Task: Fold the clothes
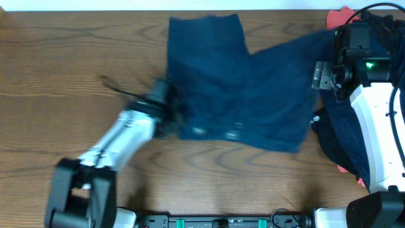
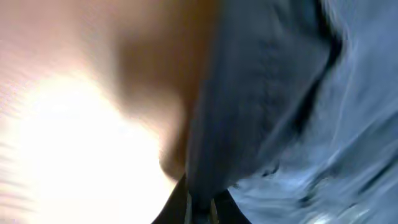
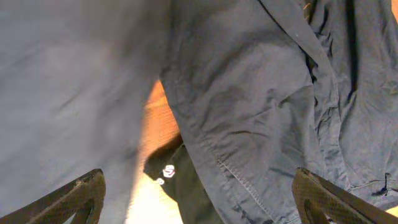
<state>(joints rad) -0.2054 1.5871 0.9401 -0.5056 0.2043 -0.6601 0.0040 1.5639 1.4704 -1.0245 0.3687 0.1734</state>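
Only marking: small white logo (image 3: pixel 168 170) on black piece (image 3: pixel 180 186), lower centre of right wrist view. Too small to read. No other writing legible.

Brown wood-grain table (image 1: pixel 63 57), strong glare patch at left of left wrist view. Pale strip along top edge of overhead view.

Navy shorts (image 1: pixel 234 82) spread across upper centre of overhead frame, creased, lower edge uneven.

Left gripper (image 1: pixel 168 109) at left edge of shorts, blurred. In left wrist view, clamped on a fold of that cloth.

Right gripper (image 3: pixel 199 205) high over right end of shorts, fingers wide apart, grasping nothing.

Heap of navy cloth (image 1: pixel 345 136) at right edge of overhead frame, touching shorts. Coral-red piece (image 1: pixel 340 14) peeking at upper right, more coral-red at lower right.
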